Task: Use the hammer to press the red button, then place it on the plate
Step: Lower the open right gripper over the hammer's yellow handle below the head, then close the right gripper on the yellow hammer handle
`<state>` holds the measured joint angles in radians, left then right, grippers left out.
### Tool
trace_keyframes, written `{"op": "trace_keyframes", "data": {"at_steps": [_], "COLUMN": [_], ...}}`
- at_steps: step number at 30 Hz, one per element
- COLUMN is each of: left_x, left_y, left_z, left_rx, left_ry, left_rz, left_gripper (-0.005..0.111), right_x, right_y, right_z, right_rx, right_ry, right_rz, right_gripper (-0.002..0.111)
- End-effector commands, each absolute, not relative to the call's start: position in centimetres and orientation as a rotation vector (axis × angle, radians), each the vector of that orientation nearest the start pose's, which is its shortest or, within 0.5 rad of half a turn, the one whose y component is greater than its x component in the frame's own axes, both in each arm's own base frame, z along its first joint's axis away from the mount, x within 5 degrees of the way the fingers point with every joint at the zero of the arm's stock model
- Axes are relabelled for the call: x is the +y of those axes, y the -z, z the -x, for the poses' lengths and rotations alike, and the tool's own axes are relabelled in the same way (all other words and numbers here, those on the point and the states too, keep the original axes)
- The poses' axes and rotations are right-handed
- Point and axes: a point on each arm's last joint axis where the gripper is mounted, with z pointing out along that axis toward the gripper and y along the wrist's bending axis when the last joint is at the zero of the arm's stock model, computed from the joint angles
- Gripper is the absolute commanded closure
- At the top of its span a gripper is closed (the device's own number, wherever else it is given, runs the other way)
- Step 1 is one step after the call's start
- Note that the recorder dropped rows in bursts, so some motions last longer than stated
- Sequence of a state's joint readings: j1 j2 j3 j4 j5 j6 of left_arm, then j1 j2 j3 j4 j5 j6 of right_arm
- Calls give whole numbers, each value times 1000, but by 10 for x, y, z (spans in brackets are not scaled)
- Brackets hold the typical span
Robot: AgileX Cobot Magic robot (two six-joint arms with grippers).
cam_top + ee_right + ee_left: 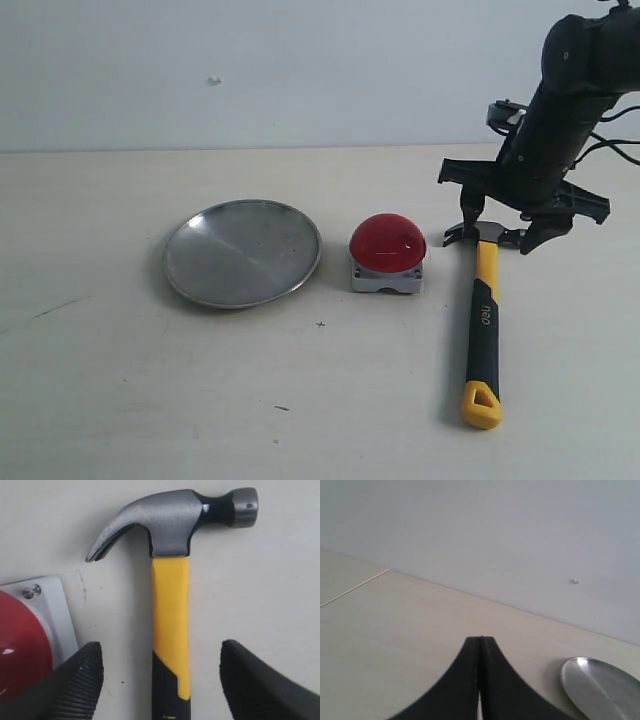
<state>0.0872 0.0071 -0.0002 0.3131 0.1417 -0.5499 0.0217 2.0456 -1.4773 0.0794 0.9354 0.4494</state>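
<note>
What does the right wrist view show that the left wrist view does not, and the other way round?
Only the right wrist view: the hammer, the red button beside it, and the right gripper with jaws open on either side of the yellow shaft. Only the left wrist view: the plate, the wall, and the left gripper with jaws shut. Both: the pale table.

Bright, soft, even light fills all three views, and the pale worktop (120, 400) looks nearly washed out. Below the right pincer (498, 237), the hammer (483, 310) throws a narrow, soft-edged shadow toward the button (388, 242), which carries small white glints. The plate (242, 252) has a dull sheen. Up close, the right pincer's fingers are dark and blurred. The left pincer (480, 645) is a near-black silhouette, slightly soft.
</note>
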Motion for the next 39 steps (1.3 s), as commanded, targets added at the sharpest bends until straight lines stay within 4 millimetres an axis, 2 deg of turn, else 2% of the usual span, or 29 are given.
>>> {"op": "trace_keyframes", "data": {"at_steps": [1, 8, 34, 39], "left_x": [8, 8, 8, 8], "left_y": [-201, -201, -201, -201], "left_z": [-56, -56, -56, -56], "left_rx": [1591, 1591, 1591, 1591], "left_ry": [95, 95, 95, 95], "left_rz": [296, 296, 296, 296], "left_gripper": [107, 107, 107, 107], "right_x": [14, 14, 10, 11], "right_y": [-160, -146, -143, -123], "right_z": [-416, -423, -420, -418], "right_rx": [2887, 2855, 2898, 2972], "right_ry": [-141, -149, -64, -50], "right_rz": [-714, -722, -701, -719], "right_gripper": [42, 42, 43, 46]}}
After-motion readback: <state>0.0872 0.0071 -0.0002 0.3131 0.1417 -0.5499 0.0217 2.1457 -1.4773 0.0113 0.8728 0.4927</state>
